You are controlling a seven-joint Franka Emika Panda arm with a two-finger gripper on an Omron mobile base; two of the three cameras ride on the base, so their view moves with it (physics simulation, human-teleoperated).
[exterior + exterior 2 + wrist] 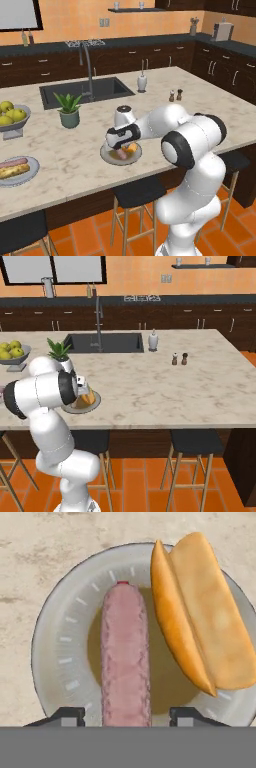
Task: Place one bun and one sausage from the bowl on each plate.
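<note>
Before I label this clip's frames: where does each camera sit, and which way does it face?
Left base view: behind the arm's left, facing forward and down over the counter; the arm rises lower right, its gripper above a plate.
Right base view: behind its right, facing the same counter; the arm rises lower left.
Hand view: straight down on that plate, with a sausage and a bun; fingertips at the bottom.
Both base views share the sink and apples.
</note>
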